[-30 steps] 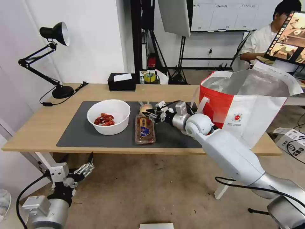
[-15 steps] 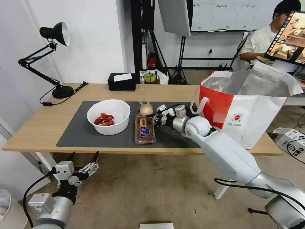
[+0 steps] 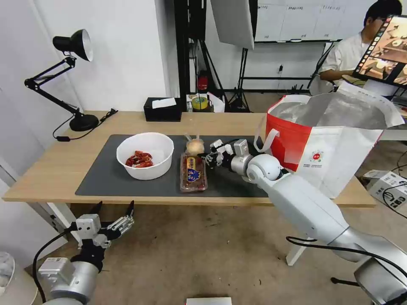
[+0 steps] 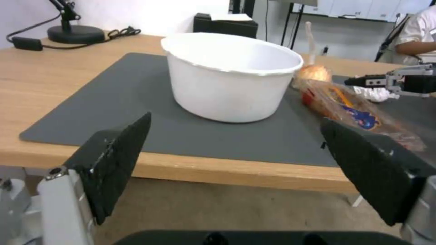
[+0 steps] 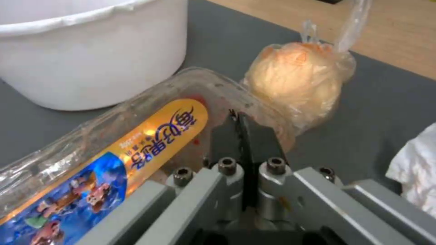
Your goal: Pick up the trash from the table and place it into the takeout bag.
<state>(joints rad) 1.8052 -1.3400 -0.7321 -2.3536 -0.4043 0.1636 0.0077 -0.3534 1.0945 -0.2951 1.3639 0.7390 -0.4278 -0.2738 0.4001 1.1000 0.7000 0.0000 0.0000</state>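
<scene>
1. Fingers, left gripper (image 3: 113, 215): spread wide, holding nothing; gripper held above bench height, in front of the bench's near edge. In the left wrist view the two black pads (image 4: 119, 154) frame the scene from above bench height.
2. Long light-wood bench (image 3: 55, 169) with large dark grey mat (image 3: 101, 178): carries all the trash.
3. White round bowl with red shells (image 3: 145, 155): on the mat's left half, upright.
4. Clear hinged plastic food tray with orange-and-blue label (image 3: 193, 173): flat on the mat, just beside the bowl.
5. Small clear bag with tan lump (image 3: 195, 146): at the tray's far end.
6. Fingers, right gripper (image 3: 210, 157): pressed together, gripping nothing, low over the mat at the tray's far right corner.
7. Crumpled white tissue (image 5: 415, 173): on the mat just beside the right gripper.
8. Large white-and-red insulated takeout bag with silver foil lining (image 3: 335, 140): upright at the bench's right end, mouth open.
9. Handling note (judgement): the fingers must part before descending; a crushable piece wants a light pinch and a lift clearing the bag's rim.
10. View differences: the head view shows the shells; the left wrist view hides them behind the bowl wall. The right wrist view shows the closed fingers and label print.
</scene>
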